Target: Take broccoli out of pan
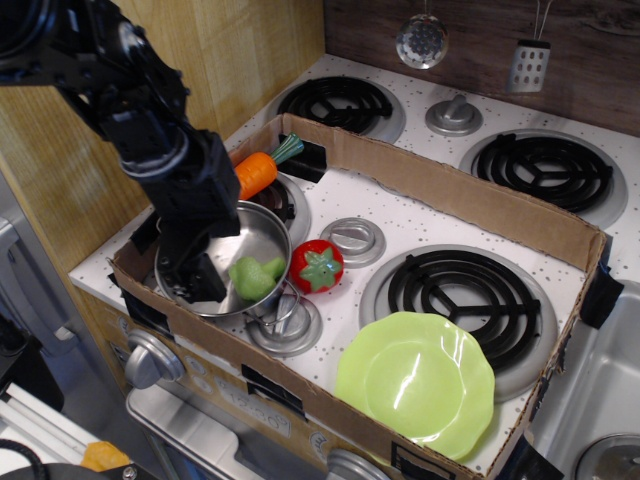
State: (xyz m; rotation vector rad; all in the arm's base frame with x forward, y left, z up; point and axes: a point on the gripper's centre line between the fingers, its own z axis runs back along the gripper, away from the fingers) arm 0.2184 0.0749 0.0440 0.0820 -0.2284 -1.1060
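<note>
While broccoli (pixel 255 277) shows, gripper (pixel 190 275) hides pan's (pixel 262 232) left side.

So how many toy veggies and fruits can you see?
3. A pale-green lumpy broccoli sits inside the shiny steel pan, a red tomato stands just right of the pan, and an orange carrot lies behind it. The arm might hide more.
</note>
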